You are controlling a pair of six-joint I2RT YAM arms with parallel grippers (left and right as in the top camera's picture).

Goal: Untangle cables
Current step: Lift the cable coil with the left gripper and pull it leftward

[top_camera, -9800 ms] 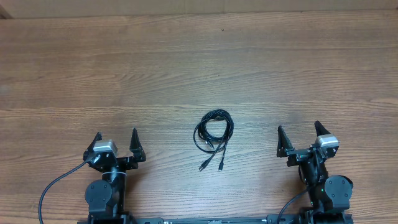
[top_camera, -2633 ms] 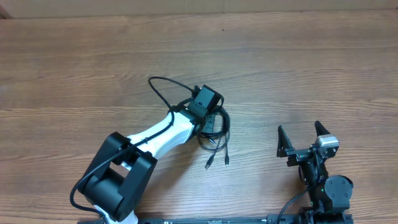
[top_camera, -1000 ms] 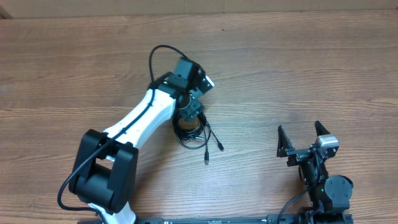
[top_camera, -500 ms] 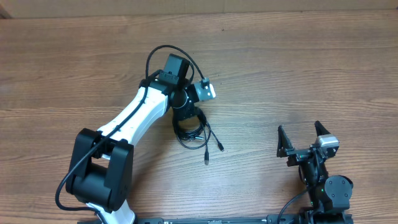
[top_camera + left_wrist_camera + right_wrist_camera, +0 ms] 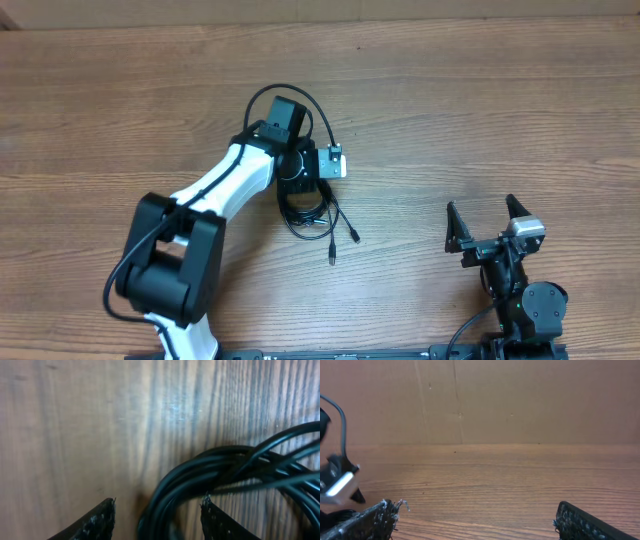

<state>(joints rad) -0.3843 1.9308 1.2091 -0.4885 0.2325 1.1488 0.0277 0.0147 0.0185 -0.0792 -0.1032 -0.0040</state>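
The cables [image 5: 318, 216] lie in a black coiled bundle on the wooden table, two plug ends [image 5: 354, 238] trailing toward the front. My left gripper [image 5: 297, 186] points straight down over the coil's back part, hiding it from above. In the left wrist view the left gripper [image 5: 157, 510] has its jaws apart, with several strands of the cables [image 5: 210, 467] running between the fingertips [image 5: 106, 512]. The right-hand tip sits against the strands; a gap shows beside the left-hand tip. My right gripper [image 5: 481, 204] rests wide open at the front right, holding nothing [image 5: 473, 510].
The left arm's thick black wire [image 5: 300, 100] loops above its wrist. A plain cardboard wall [image 5: 480, 400] closes the table's far side. The right arm's base [image 5: 525, 305] stands at the front right edge.
The left wrist has turned and settled lower over the coil, and its jaws have narrowed around the strands. The cables and the right arm have not moved in the last second.
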